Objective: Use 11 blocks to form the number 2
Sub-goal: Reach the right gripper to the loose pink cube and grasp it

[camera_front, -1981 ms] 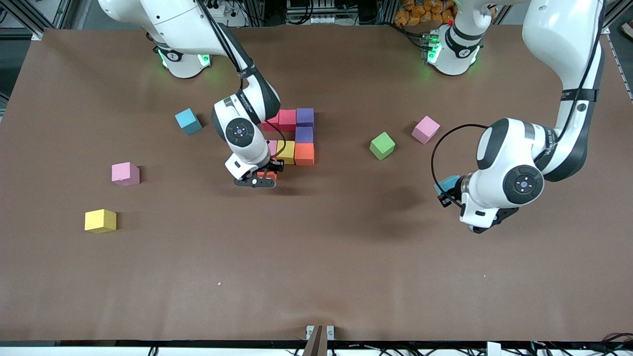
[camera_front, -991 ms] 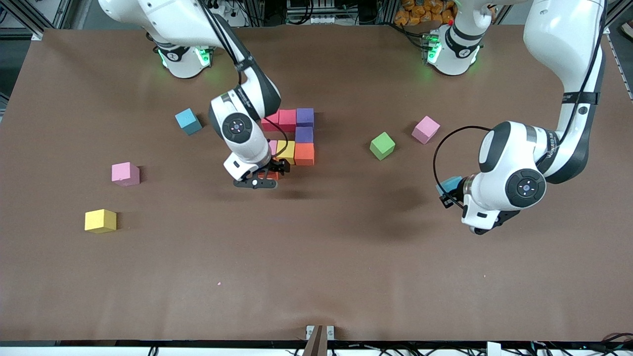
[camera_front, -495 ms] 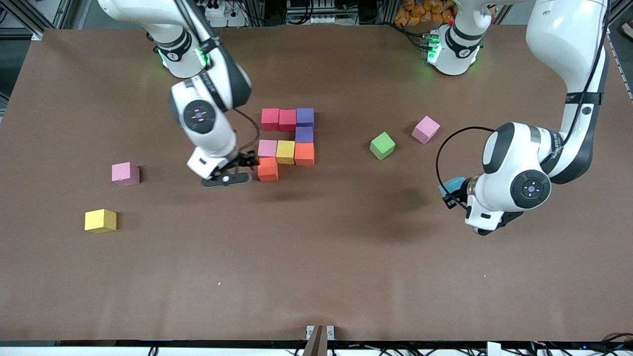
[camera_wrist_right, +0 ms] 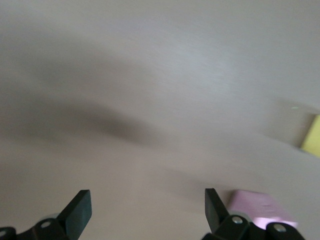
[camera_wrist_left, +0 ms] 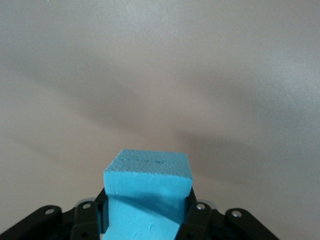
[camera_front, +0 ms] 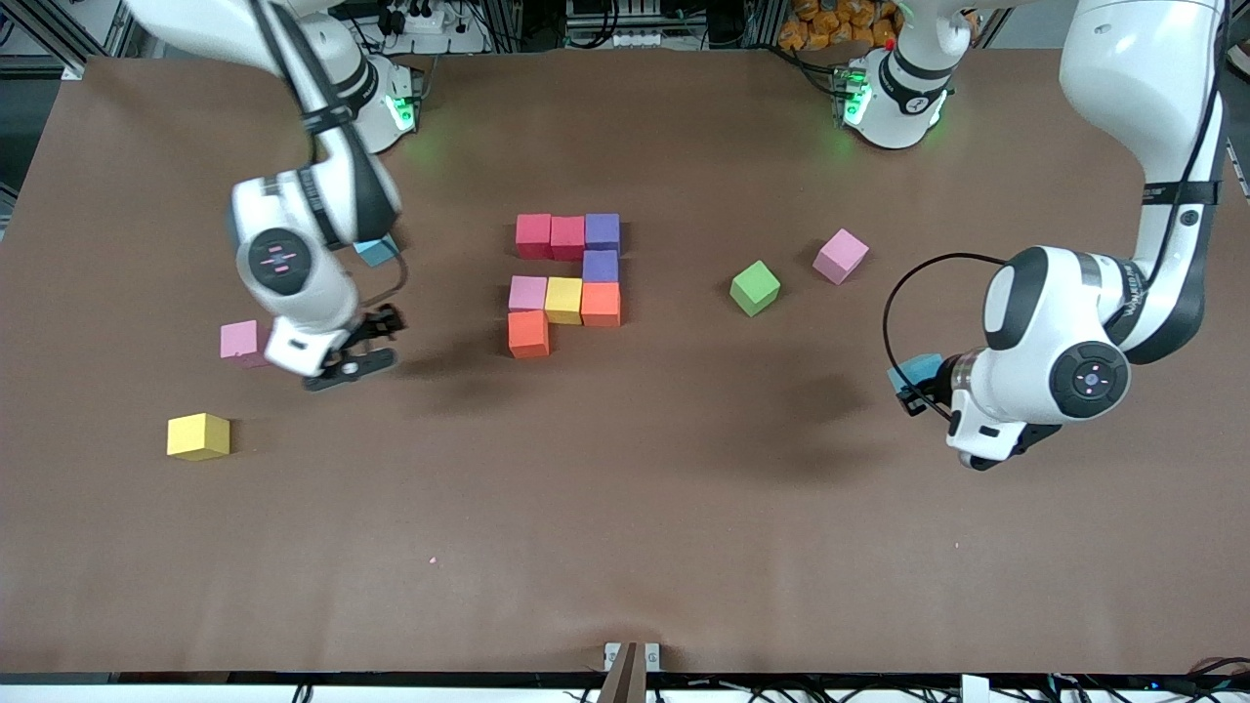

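The blocks (camera_front: 564,281), eight of them touching, sit mid-desk (camera_front: 625,527). The left end effector (camera_wrist_left: 145,220) grips a light blue block (camera_wrist_left: 147,192) above the left arm's end; the right end effector (camera_wrist_right: 145,210) hovers, fingers spread and empty, beside a pink block (camera_wrist_right: 260,210).

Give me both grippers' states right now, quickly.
Left gripper: shut on the light blue block, over bare table.
Right gripper: open, holding nothing, above the table beside the pink block.
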Tool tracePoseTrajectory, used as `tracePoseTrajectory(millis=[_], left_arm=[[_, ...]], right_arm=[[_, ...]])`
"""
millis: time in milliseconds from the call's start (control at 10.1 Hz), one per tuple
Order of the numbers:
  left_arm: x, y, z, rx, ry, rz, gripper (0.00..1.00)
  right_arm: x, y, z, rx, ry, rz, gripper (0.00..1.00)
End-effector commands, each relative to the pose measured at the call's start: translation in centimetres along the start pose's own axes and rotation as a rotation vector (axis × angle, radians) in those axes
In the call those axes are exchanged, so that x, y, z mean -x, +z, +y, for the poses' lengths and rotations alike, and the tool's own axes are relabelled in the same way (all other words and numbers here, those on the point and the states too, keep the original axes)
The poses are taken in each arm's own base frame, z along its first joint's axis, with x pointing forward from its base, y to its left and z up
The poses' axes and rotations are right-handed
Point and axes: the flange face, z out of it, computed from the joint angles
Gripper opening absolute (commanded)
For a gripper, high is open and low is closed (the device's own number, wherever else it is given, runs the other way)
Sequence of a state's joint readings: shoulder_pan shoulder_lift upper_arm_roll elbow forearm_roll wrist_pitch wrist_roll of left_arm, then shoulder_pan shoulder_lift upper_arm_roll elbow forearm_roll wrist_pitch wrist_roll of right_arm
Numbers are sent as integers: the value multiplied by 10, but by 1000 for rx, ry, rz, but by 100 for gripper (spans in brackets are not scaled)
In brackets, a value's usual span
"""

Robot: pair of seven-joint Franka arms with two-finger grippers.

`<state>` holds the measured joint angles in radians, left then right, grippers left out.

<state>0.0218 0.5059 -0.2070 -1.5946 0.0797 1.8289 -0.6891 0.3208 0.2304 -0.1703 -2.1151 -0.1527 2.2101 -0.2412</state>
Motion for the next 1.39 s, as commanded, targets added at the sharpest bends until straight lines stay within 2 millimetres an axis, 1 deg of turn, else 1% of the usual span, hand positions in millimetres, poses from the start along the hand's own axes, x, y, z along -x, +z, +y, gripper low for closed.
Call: tracePoseTrajectory(millis=[0, 99, 198, 297, 396, 495, 594, 693, 892, 991, 1090, 1189, 1288], left_arm=[[1, -3, 4, -2, 21, 10, 18], [1, -3, 4, -2, 21, 10, 18], [1, -1, 6, -4, 24, 10, 18], [1, -1, 5, -4, 23, 10, 18], [1, 0, 5, -4, 23, 10, 18], [1, 2, 7, -6, 26, 7, 18], [1, 2, 9, -3, 27, 11, 18], [2, 3, 10, -4, 29, 11, 18], [3, 4, 12, -4, 30, 12, 18], [3, 5, 12, -5, 30, 10, 18], [2, 7, 12, -5, 29, 7, 18], [2, 7, 12, -5, 29, 7, 18], [2, 7, 12, -4, 29, 8, 18]], right_arm=[[32, -1, 73, -3, -158, 2, 100], [47, -3, 100, -5, -248, 10, 100], [59, -1, 119, -13, -357, 14, 100], [69, 9, 135, -22, -450, 12, 100], [84, 29, 155, -37, -536, 13, 100], [88, 37, 153, -47, -660, 13, 100], [88, 39, 152, -49, -770, 11, 100], [89, 53, 148, -72, -876, 1, 100], [105, 78, 140, -128, -883, -11, 100], [106, 84, 136, -118, -925, 1, 100], [108, 92, 133, -62, -1017, 43, 100], [119, 104, 136, -14, -1075, 78, 100], [122, 109, 135, -12, -1106, 81, 100]])
